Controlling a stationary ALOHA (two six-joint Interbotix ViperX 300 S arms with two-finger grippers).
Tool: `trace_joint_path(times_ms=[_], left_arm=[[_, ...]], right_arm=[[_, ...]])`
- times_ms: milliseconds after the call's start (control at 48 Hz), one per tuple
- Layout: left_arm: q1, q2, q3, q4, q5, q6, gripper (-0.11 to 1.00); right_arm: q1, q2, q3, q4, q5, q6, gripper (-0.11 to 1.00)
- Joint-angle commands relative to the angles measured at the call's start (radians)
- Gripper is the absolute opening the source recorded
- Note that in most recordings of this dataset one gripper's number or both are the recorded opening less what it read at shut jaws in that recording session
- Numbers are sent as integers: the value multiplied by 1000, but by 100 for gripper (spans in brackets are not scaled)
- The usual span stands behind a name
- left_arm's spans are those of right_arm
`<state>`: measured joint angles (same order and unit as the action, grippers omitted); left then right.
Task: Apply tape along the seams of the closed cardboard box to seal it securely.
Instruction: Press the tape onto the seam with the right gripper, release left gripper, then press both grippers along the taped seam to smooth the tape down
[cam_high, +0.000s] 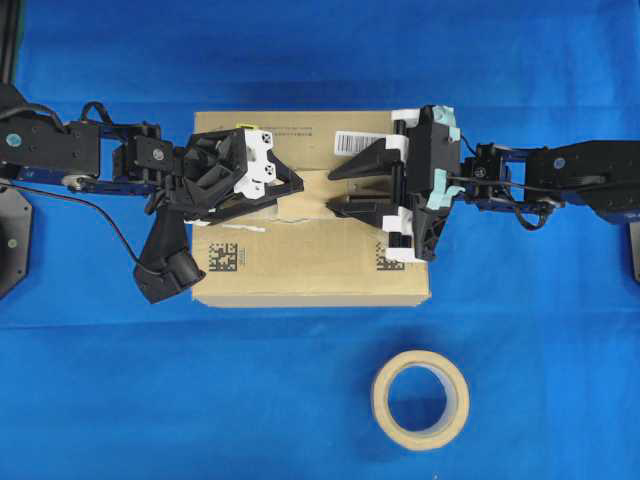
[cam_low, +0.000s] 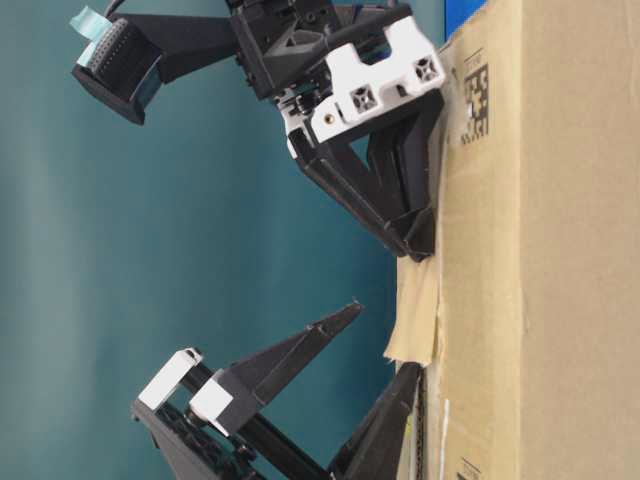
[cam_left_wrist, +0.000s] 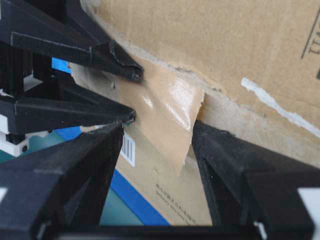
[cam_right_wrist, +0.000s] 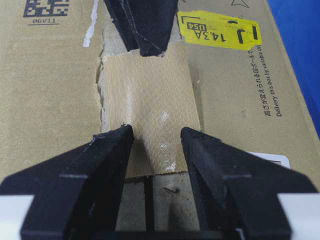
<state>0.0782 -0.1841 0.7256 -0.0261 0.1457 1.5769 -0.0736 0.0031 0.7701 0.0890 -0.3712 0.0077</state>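
right wrist view: the tape (cam_right_wrist: 150, 107) lies over the seams (cam_right_wrist: 148, 187) in the middle of the cardboard box (cam_right_wrist: 45, 100). the right gripper (cam_right_wrist: 155, 145) is wide, holding nothing. the left gripper (cam_high: 290, 195) is spread too.

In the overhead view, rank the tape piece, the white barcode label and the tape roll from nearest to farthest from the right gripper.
From the right gripper:
1. tape piece, just off the fingertips on the seam.
2. white barcode label, at the box's far edge.
3. tape roll, off the box on the blue cloth.
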Motion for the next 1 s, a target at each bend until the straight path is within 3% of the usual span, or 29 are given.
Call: trace_joint_path(times_ms=[0,375,646,688,813,980], left_arm=[[8,-25,-20,-3,6,-2,56],[14,-44,-14,-3,20,-3,56],[0,-155,26,-14,-8,-29,55],[-5,-172,40,-17,-29,-55,55],[-32,-218,87,-17,-149,-216,55],[-60,-249,112,-17,-284,-534,53]], right_arm=[[-2,-11,-14,5,-2,-2,51],[-2,-11,-11,26,-2,-2,51],[8,-32,-18,38,-8,-2,51],[11,-43,-21,38,-9,-2,51],[17,-97,-32,37,-9,-3,51],[17,-166,-40,37,-29,-14,51]])
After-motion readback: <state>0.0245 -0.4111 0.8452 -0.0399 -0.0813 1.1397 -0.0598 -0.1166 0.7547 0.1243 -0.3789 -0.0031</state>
